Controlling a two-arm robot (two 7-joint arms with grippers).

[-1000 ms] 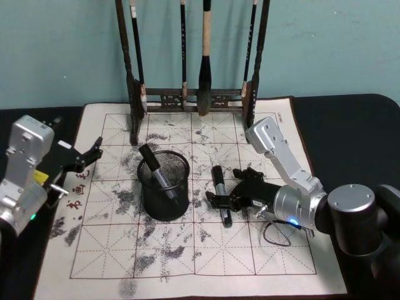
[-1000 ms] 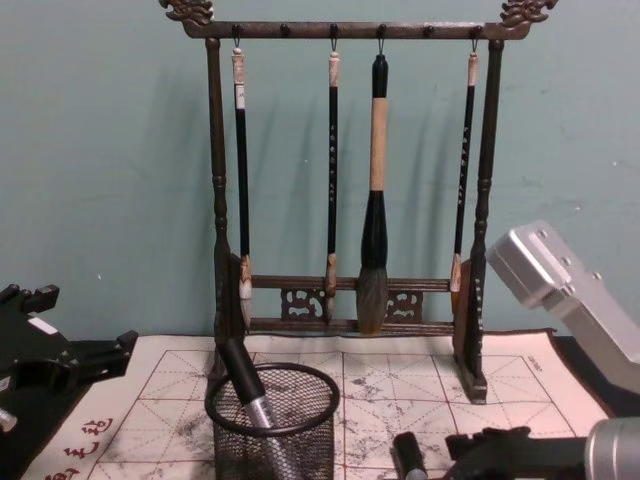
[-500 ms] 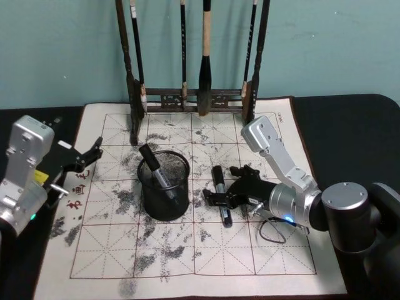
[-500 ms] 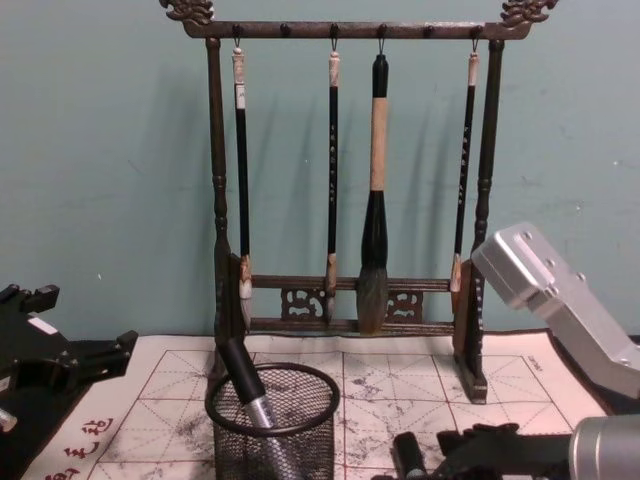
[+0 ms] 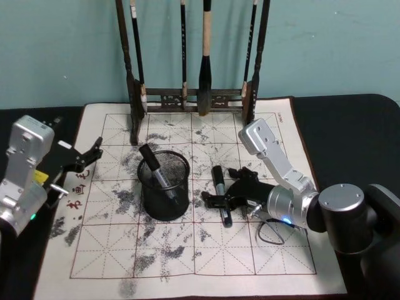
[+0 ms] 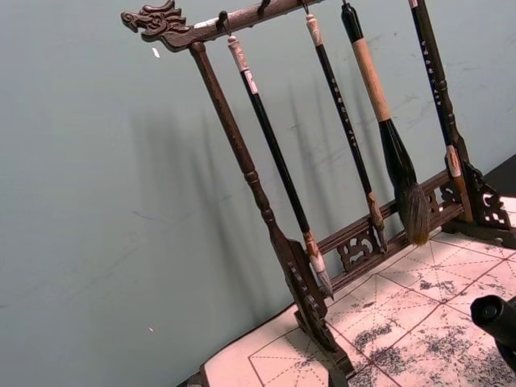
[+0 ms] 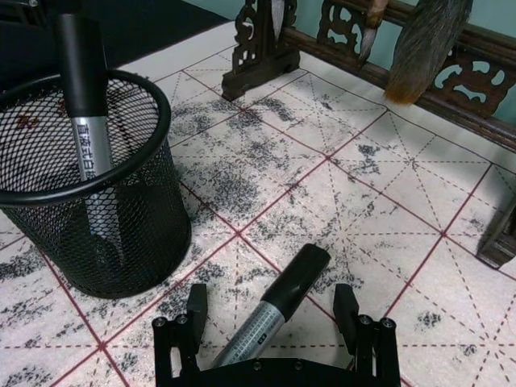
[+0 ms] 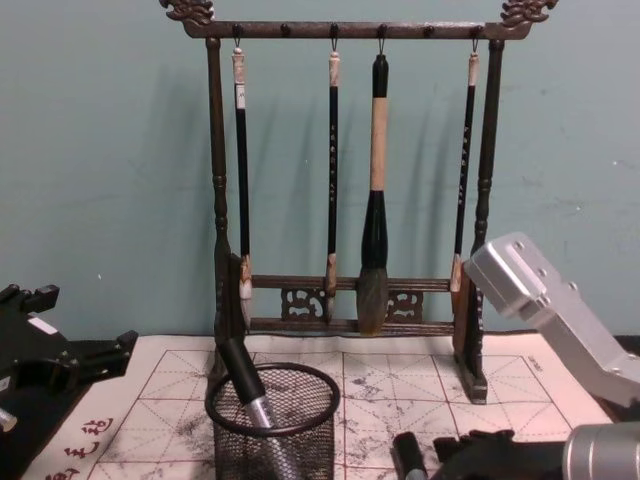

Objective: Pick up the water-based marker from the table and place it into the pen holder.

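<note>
Head view: the pen holder (image 5: 164, 199) is standing on an ink-stained practice mat (image 5: 187, 256) that is covering a dark surface (image 5: 350, 125); a second marker (image 5: 155, 170) is already leaning inside it. The water-based marker (image 5: 217, 177) is lying flat on the mat just to the right of the pen holder, not touching it. The right pincer (image 5: 220, 189) is sitting low over it with its jaws spread wide, one on each side of the barrel, gripping nothing. The left pincer (image 5: 87, 156) is hanging idle well to the left of the pen holder, its jaws looking apart and empty. A brush rack (image 5: 134, 94) is standing behind the pen holder.

Left wrist view: the brush rack (image 6: 266, 210) and the far part of the mat (image 6: 419, 322) are showing.

Right wrist view: the water-based marker (image 7: 294, 278) is lying between the two fingers (image 7: 193, 310) with a gap on each side; the pen holder (image 7: 121, 234) is sitting near, off to one side.

Chest view: the pen holder (image 8: 300, 430) is standing in front; the water-based marker's cap (image 8: 407, 450) is peeking out low to its right, at mat level.

Judging from this, the reach is looking finished; the grip, the lift, the carry over the rim and the release are all remaining.
</note>
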